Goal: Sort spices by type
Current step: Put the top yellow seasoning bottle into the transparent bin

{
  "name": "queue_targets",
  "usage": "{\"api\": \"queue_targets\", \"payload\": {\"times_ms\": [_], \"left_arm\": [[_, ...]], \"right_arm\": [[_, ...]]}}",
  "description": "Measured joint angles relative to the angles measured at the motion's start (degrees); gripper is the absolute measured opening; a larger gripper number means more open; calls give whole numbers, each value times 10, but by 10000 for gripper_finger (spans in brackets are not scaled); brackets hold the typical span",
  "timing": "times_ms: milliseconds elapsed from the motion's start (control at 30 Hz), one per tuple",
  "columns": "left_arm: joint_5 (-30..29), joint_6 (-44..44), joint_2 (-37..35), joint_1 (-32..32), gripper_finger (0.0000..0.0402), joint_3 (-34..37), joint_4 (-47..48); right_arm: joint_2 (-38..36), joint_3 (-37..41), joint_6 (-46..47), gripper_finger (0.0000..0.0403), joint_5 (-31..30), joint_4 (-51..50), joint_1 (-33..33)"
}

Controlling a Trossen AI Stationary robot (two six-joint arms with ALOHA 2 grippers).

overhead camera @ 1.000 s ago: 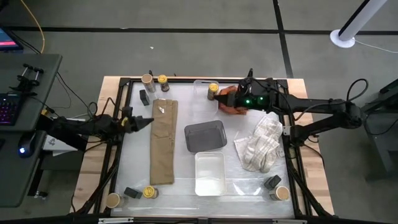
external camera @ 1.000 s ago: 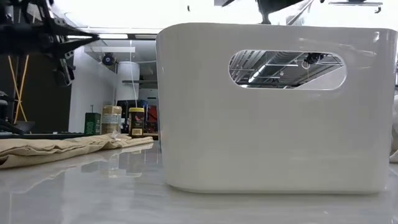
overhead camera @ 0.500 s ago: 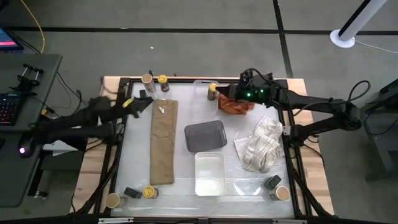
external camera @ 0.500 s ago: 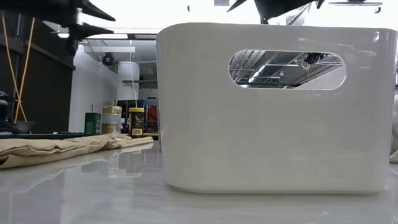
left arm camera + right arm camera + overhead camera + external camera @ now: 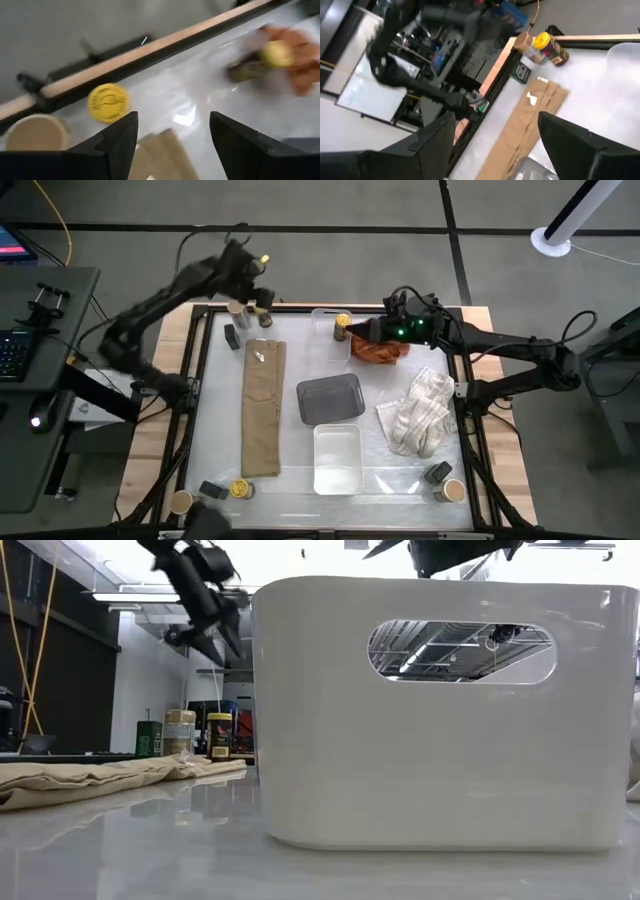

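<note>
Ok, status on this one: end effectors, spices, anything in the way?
Left end effector open, empty, above the far-left spice trio. Right end effector open, over the orange cloth. Yellow-lid jar and tan-topped tub unsorted. Nothing in the way.

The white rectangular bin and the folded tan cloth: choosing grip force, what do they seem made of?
White rectangular bin: likely smooth moulded plastic, with a faint sheen and a cut-out handle slot. Folded tan cloth: soft woven fabric, matte, with visible folds and creases.

At the far left corner of the table [image 5: 205, 440] a tub [image 5: 237, 307], a jar [image 5: 262, 309] and a tin [image 5: 231, 336] stand close together. The folded cloth [image 5: 262, 407] lies before them. Right of it sit two trays, one [image 5: 330, 398] behind the other [image 5: 337, 459]. The towel [image 5: 417, 413] lies further right, probably crumpled.
</note>
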State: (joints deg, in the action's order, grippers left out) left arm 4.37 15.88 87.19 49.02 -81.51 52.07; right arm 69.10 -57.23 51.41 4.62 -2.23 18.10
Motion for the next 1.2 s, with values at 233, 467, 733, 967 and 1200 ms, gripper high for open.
{"api": "queue_targets", "payload": {"times_ms": [233, 467, 733, 967, 1200], "left_arm": [[-51, -61, 170, 14, 235, -142, 116], [-142, -76, 227, 14, 234, -166, 154], [-125, -86, 236, 16, 234, -166, 147], [-126, -95, 236, 16, 238, -166, 141], [-126, -106, 236, 16, 239, -166, 139]], "right_arm": [[0, 0, -20, 279, 0, -24, -14], [0, 0, -27, 279, 0, -27, -21], [0, 0, -35, 279, -1, -27, -21], [0, 0, -35, 279, -1, -27, -21], [0, 0, -35, 279, -2, -27, -21]]}}
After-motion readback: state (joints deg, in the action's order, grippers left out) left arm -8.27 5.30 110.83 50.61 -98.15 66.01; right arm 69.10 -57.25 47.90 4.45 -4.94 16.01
